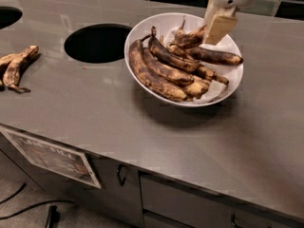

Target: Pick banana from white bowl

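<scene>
The white bowl [142,30] sits on the grey counter at centre right and holds several long blackened bananas [161,70]. The short, stubby brown banana [187,36], stem pointing up, is at the bowl's back, its right end meeting my gripper [214,36]. The gripper comes down from the top right over the bowl's far side and is shut on the stubby banana's end. The banana is raised slightly from the pile. The gripper's cream-coloured finger [219,25] hides the grasped end.
A round hole [97,42] opens in the counter left of the bowl, and another [7,15] at the far left. Two joined spotted bananas [16,65] lie at the left edge. Cabinet doors and a sign [52,158] are below the counter's front edge.
</scene>
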You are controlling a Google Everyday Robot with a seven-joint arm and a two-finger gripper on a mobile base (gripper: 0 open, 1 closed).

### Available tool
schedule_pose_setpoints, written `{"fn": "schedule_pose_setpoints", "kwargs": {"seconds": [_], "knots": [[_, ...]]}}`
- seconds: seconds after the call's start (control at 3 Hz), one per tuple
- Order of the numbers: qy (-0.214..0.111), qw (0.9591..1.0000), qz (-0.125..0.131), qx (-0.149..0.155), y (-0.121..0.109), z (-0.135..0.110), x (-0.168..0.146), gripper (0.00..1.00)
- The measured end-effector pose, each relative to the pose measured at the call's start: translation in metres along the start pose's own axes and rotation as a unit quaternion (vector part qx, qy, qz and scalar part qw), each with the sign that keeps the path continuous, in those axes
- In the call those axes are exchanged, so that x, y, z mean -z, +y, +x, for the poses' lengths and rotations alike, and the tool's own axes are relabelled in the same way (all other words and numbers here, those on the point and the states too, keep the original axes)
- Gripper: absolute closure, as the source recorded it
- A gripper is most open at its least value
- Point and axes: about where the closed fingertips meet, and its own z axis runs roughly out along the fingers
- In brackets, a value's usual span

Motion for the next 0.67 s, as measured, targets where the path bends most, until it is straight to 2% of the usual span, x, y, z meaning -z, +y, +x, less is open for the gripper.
{"fn": "schedule_pose_setpoints", "kwargs": {"seconds": [0.67], "knots": [[0.005, 0.9984, 0.056, 0.001, 0.001, 0.0, 0.057, 1.0]]}}
